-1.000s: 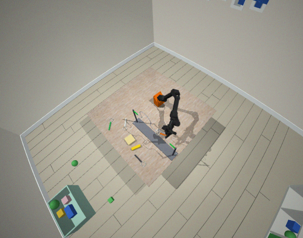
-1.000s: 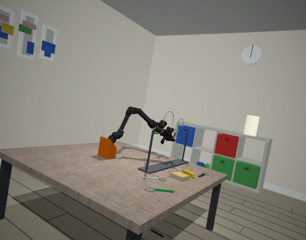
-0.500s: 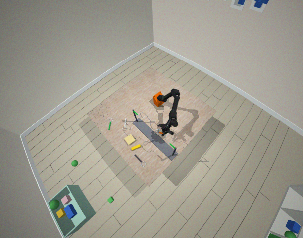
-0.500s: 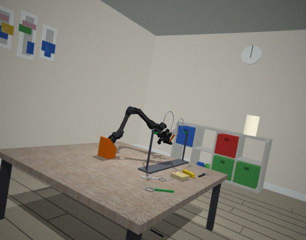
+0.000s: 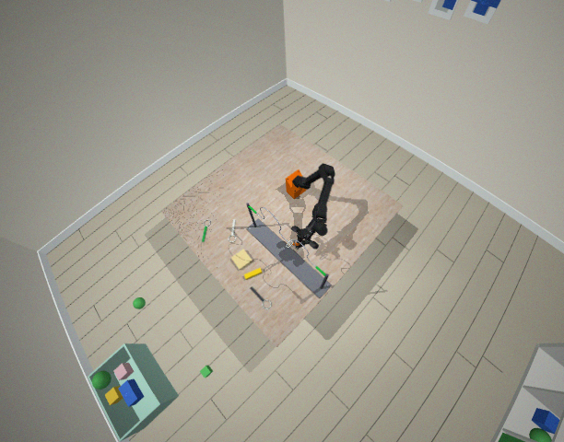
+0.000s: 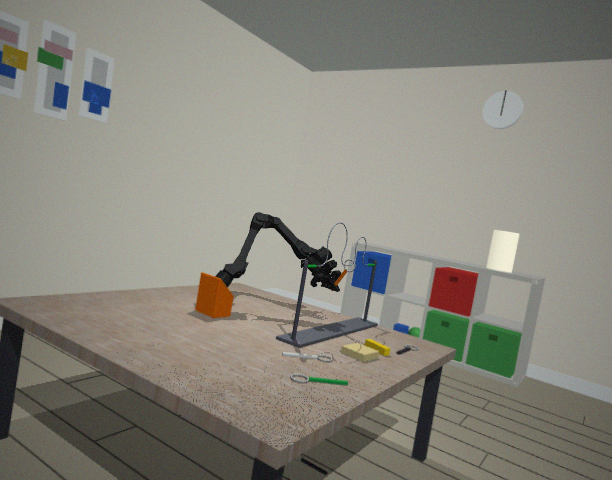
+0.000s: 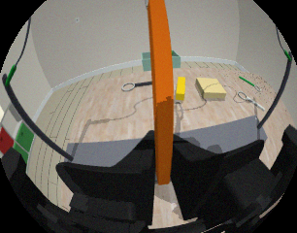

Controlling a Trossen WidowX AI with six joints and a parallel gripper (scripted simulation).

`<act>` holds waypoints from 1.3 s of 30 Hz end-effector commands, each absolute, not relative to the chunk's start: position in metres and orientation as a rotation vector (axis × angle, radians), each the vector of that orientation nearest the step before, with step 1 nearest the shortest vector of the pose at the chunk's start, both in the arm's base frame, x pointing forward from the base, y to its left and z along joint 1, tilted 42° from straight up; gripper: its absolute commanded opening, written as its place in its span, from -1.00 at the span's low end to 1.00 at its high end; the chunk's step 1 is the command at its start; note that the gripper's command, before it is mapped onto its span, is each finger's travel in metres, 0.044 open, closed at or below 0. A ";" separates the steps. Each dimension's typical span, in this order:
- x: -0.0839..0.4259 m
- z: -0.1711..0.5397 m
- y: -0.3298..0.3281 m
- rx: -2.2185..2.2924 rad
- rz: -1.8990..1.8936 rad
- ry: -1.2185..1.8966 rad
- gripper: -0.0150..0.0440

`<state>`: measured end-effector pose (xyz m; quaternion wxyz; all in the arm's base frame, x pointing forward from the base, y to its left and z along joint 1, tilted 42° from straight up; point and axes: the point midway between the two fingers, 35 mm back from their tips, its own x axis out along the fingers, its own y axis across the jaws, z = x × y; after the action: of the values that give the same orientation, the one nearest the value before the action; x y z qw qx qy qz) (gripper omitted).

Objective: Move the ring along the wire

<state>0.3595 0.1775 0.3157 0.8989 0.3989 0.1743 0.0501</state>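
Observation:
My gripper (image 5: 299, 242) (image 6: 336, 285) (image 7: 157, 134) is shut on the orange handle (image 6: 341, 277) (image 7: 162, 73), which slants up to the ring. The small ring (image 5: 288, 244) (image 6: 348, 261) is around or beside the wire's middle, between its two humps; threading is too small to tell. The ring is cut off in the wrist view. The grey wire (image 6: 340, 223) arches above the gripper's height. One green part (image 5: 252, 209) (image 6: 312, 266) (image 7: 287, 55) is by the near post (image 5: 251, 216) (image 6: 299, 304) (image 7: 280, 99), another (image 5: 321, 271) (image 6: 371, 265) (image 7: 11, 75) by the far post (image 5: 324, 281) (image 6: 369, 291) (image 7: 34, 123).
The posts stand on a grey base (image 5: 308, 279) (image 6: 316, 335) (image 7: 105, 152). Beyond it lie a pale yellow block (image 5: 241, 259) (image 6: 359, 351) (image 7: 211, 88), a yellow bar (image 5: 252, 273) (image 6: 377, 347) (image 7: 181, 88) and several ringed tools, including a green-handled one (image 5: 205, 233) (image 6: 328, 381).

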 end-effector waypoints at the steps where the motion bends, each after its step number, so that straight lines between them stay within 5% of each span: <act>1: 0.359 0.308 0.170 0.783 0.081 0.365 -1.00; 39: 0.356 0.264 0.121 0.530 -0.016 0.390 -1.00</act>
<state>0.3576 0.1295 0.2714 0.9399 0.2845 0.1888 0.0039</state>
